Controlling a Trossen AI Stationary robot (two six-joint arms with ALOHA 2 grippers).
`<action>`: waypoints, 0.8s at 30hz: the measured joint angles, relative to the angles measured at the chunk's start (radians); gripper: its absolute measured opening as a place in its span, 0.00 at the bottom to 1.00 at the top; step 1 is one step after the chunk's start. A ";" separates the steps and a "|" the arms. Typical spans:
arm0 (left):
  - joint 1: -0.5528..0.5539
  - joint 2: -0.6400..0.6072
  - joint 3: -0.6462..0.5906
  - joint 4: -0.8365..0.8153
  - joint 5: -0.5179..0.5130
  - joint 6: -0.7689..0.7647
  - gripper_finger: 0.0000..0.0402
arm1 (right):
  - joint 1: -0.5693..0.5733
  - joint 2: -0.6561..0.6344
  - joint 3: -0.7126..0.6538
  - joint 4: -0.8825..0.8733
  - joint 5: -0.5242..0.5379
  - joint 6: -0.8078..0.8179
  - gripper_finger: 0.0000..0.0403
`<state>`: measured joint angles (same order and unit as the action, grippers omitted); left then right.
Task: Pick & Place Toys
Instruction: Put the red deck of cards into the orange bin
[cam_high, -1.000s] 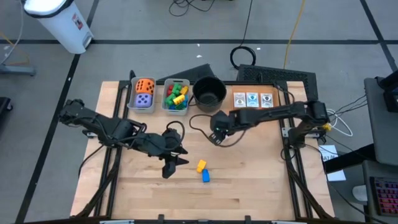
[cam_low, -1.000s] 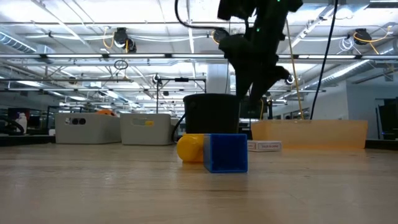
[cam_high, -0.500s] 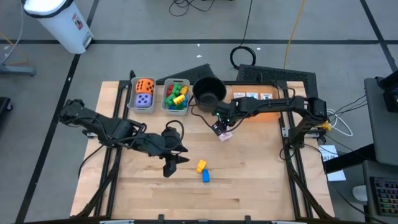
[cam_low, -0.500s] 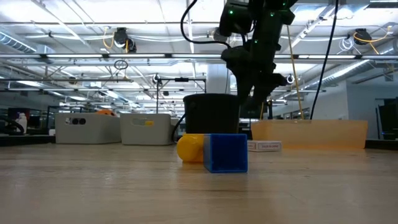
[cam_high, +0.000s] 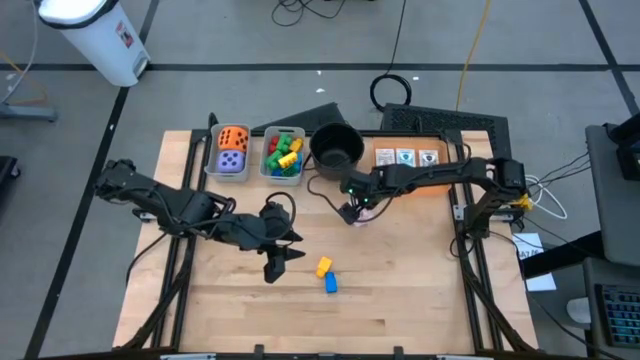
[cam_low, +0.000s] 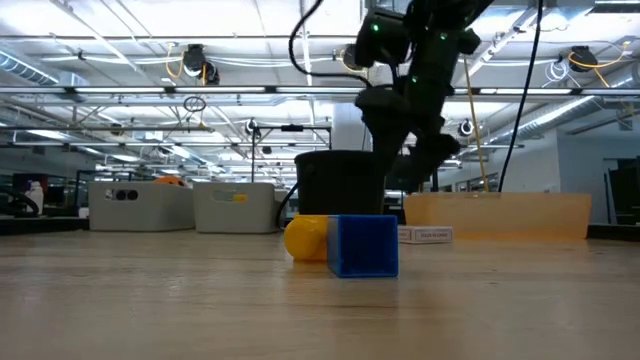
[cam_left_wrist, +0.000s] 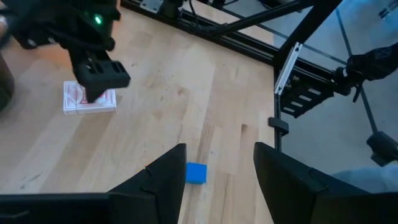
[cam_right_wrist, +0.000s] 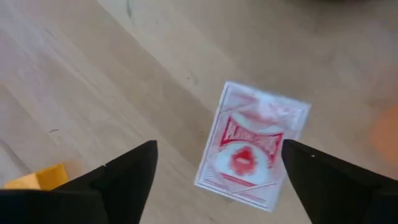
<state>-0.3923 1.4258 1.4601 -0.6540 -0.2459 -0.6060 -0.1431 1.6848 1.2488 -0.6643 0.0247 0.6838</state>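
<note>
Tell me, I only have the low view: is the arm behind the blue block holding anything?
Observer: No. The right hand is open, and a red-backed card lies flat on the table beneath it.
Operator: Where is the other arm?
Observer: The left hand is open, and the blue block sits on the table ahead of it, untouched.
Operator: Is anything in the bins?
Observer: Yes. One grey bin holds an orange die and a purple die.
</note>
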 joint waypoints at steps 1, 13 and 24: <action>0.000 0.000 0.000 0.000 0.000 0.000 0.48 | 0.003 0.000 -0.020 0.012 -0.001 0.013 0.86; 0.000 0.000 0.000 0.000 0.000 -0.001 0.48 | 0.001 0.000 -0.155 0.062 -0.003 0.107 0.89; 0.000 0.000 0.000 0.000 0.000 -0.002 0.48 | 0.017 0.000 -0.167 0.163 -0.022 0.137 0.89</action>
<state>-0.3923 1.4258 1.4601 -0.6540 -0.2459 -0.6075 -0.1261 1.6852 1.0817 -0.5013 0.0030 0.8205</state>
